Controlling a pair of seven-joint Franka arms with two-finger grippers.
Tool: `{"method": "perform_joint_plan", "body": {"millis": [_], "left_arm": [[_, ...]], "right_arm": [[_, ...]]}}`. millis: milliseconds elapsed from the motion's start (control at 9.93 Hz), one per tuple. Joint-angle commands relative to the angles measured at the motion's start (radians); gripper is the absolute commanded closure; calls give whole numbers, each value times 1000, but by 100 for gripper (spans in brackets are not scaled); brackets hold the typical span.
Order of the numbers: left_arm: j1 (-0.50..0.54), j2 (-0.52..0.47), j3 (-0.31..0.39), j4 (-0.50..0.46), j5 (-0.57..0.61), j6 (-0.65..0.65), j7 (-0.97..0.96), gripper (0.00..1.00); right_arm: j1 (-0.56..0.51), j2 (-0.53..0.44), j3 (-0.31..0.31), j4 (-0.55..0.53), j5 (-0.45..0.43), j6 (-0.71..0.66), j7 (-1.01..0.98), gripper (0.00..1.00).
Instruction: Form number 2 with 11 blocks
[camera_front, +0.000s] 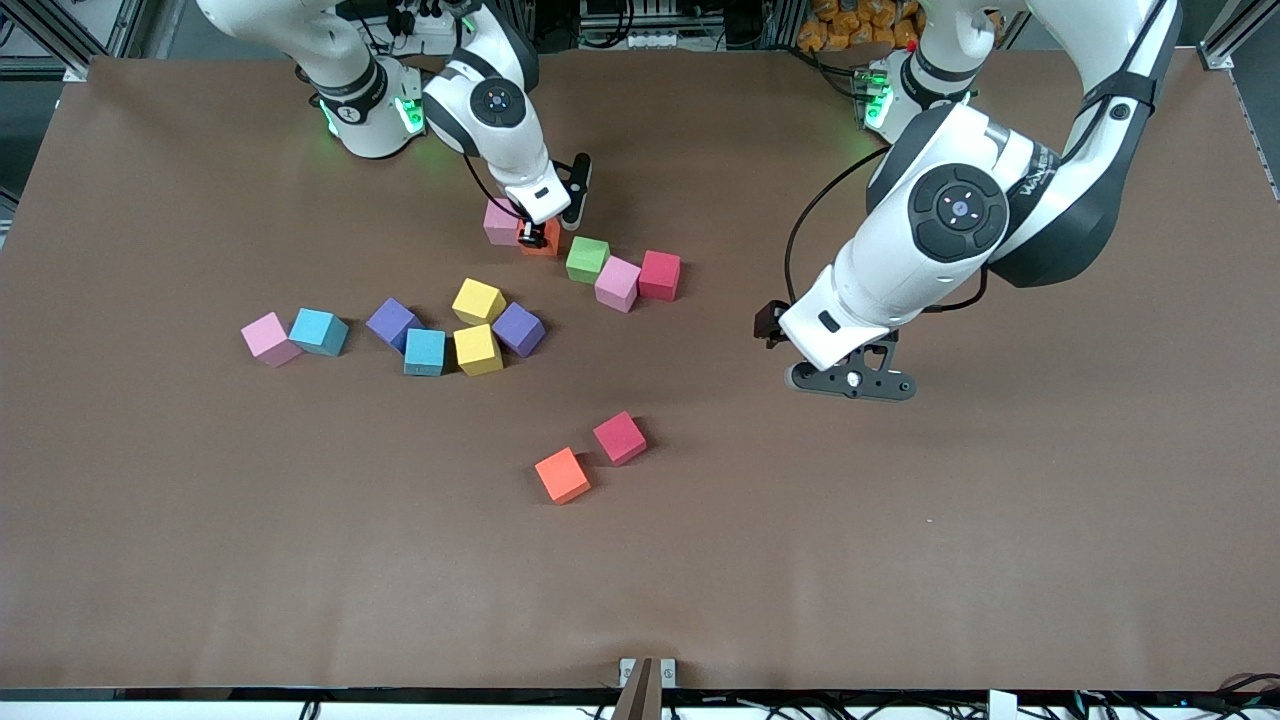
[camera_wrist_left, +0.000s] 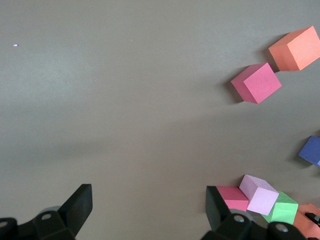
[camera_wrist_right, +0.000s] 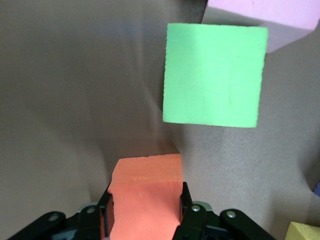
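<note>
A robotics lab: two white arms are bolted at the edge of a wide surface (camera_front: 200, 560) covered in plain brown matting, with aluminium framing (camera_front: 60, 30) at its corners, cable bundles (camera_front: 640, 25) and power strips along the back, and coloured foam cubes (camera_front: 478, 349) laid out as test pieces.

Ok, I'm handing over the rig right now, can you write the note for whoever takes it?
Right gripper: shut on an orange block, low at the table beside a pale pink block and the green block.
Left gripper: open, holding nothing, over bare table toward the left arm's end.
Done: only a short start of a row, green, pink and crimson blocks touching.
Left: the digit itself. Loose blocks: a cluster of pink, blue, purple and yellow toward the right arm's end; an orange and a crimson block nearer the front camera.
</note>
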Motion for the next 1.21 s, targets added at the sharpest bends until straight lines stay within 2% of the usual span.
{"method": "perform_joint_plan", "body": {"millis": [0, 1108], "left_arm": [[-2, -5, -3, -3, 28, 7, 12, 0], [-2, -1, -3, -3, 31, 7, 12, 0]], "right_arm": [[-3, 1, 8, -24, -19, 22, 51, 100], [12, -45, 28, -43, -17, -11, 71, 100]]}}
